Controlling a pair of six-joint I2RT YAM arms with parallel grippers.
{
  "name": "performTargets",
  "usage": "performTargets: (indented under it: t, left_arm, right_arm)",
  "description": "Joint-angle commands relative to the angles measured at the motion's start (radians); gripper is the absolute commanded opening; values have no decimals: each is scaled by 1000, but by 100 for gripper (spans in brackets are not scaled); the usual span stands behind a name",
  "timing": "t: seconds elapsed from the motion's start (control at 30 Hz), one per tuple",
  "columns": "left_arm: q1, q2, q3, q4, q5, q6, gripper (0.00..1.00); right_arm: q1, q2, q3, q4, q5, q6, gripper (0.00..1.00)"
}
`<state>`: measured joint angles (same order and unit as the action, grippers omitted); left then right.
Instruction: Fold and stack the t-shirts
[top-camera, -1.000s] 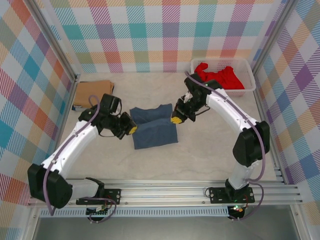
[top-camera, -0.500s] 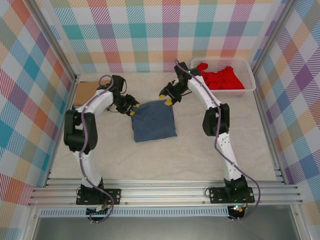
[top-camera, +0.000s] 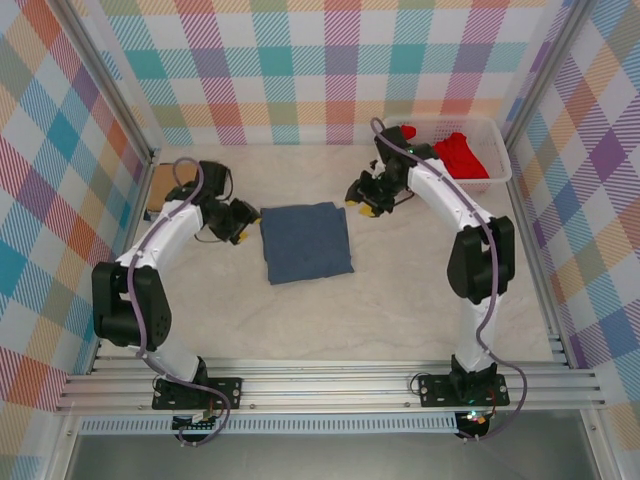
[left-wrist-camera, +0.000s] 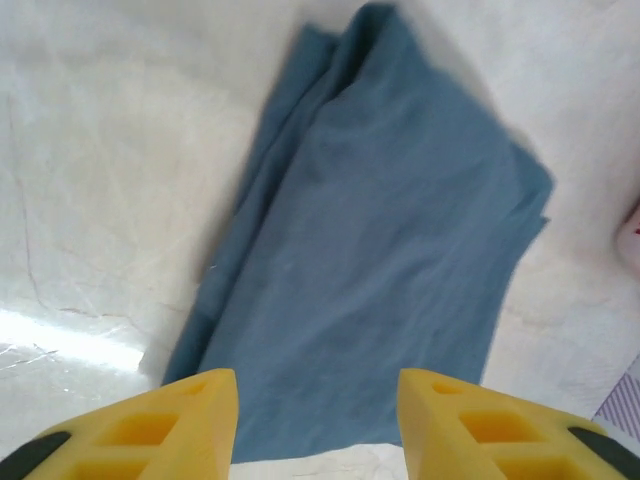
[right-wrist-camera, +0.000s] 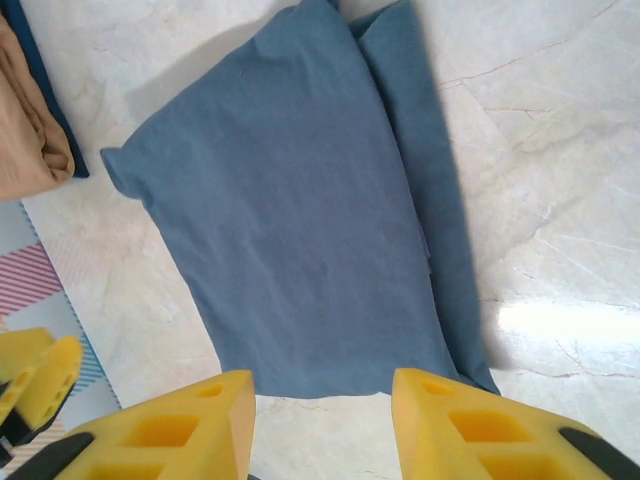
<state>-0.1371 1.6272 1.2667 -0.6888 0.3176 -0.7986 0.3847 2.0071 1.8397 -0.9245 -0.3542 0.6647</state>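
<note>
The slate blue t-shirt (top-camera: 305, 243) lies folded into a flat rectangle in the middle of the table. My left gripper (top-camera: 243, 223) hovers open just off its left far corner, and in the left wrist view nothing sits between the yellow fingers (left-wrist-camera: 190, 425) above the blue cloth (left-wrist-camera: 380, 250). My right gripper (top-camera: 361, 204) is open a little beyond the right far corner, over bare table just right of the shirt's edge (right-wrist-camera: 300, 220), with its jaws empty. The tan-brown t-shirt (top-camera: 160, 183) lies folded at the far left, partly behind the left arm. The red t-shirt (top-camera: 462, 154) is bunched in the basket.
The white slotted basket (top-camera: 500, 172) stands in the far right corner. Checked walls close the table on three sides and a metal rail runs along the near edge. In the right wrist view the tan shirt (right-wrist-camera: 30, 150) lies beyond the blue one.
Both grippers carried the blue shirt's near part over to the far edge, let go, and drew back to either side. The shirt now lies as a flat folded rectangle.
</note>
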Motion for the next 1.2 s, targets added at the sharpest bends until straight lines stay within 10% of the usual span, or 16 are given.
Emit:
performTargets:
  t: [0.0,0.43,1.17]
  left_arm:
    - [22,84,-49,165,93,-23,44]
    - [24,324,91,187,105,27,35]
    - [-68,361,32,178,121,150,44]
  right_arm:
    - [37,92,-36,138,26,-91,44]
    - [42,404,278,39,39,-103,39]
    - [47,445,196,-59,105,-110,23]
